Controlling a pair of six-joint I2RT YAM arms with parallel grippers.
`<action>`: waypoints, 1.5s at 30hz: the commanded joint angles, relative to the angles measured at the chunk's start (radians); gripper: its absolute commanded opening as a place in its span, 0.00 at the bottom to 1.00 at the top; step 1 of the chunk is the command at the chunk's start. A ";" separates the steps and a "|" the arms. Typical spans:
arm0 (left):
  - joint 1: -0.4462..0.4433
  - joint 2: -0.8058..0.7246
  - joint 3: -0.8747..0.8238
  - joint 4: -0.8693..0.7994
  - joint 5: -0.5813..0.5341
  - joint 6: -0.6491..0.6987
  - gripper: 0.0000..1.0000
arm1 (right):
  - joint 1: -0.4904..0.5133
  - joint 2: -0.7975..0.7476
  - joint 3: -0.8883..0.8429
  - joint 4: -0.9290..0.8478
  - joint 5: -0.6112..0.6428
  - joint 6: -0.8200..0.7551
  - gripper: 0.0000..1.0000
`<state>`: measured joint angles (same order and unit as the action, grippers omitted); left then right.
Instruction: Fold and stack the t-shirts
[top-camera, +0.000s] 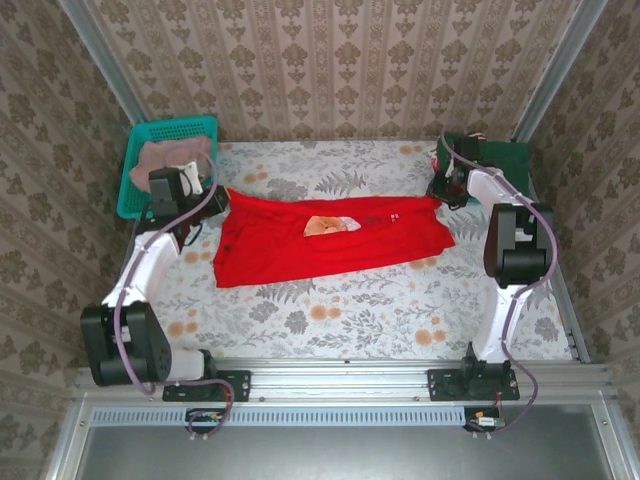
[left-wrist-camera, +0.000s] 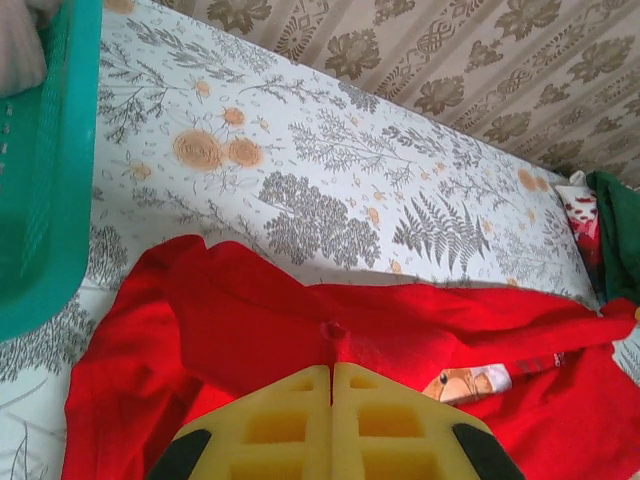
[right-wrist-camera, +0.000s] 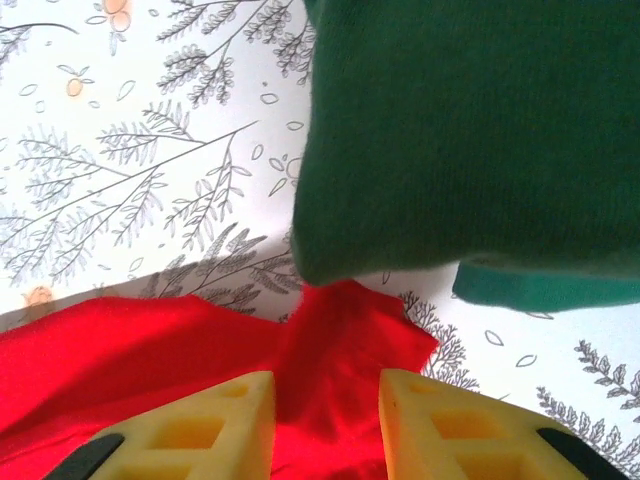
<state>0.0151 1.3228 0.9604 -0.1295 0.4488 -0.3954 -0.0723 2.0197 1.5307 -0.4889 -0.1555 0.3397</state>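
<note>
A bright red t-shirt (top-camera: 330, 245) lies folded into a long band across the middle of the flowered table, with a bit of its bear print showing at the fold. My left gripper (top-camera: 205, 200) is at the band's back left corner. In the left wrist view its jaws (left-wrist-camera: 332, 368) are pressed together with a pucker of red cloth (left-wrist-camera: 250, 320) pinched at the tips. My right gripper (top-camera: 440, 195) is at the back right corner. Its fingers (right-wrist-camera: 327, 385) stand apart over the red corner (right-wrist-camera: 350, 330), which lies loose between them. Dark green folded t-shirts (top-camera: 505, 155) (right-wrist-camera: 470, 130) sit just beyond that corner.
A teal mesh basket (top-camera: 175, 125) (left-wrist-camera: 50, 200) stands at the back left, close beside my left arm, with a dusty pink t-shirt (top-camera: 175, 152) in it. Patterned walls close in the back and both sides. A lighter green cloth edge (right-wrist-camera: 540, 285) pokes out under the green stack.
</note>
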 joint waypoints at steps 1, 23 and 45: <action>0.006 -0.054 -0.048 0.015 -0.001 0.030 0.00 | 0.002 -0.118 -0.083 0.076 -0.055 0.012 0.35; -0.029 -0.344 -0.433 -0.132 -0.088 -0.021 0.00 | 0.197 0.217 0.299 -0.284 0.182 -0.047 0.53; -0.017 -0.357 -0.433 -0.182 -0.130 -0.023 0.00 | 0.196 0.018 0.018 -0.206 0.274 -0.068 0.00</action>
<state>-0.0116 0.9798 0.5312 -0.2863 0.3355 -0.4191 0.1223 2.0983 1.6085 -0.7300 0.1024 0.2642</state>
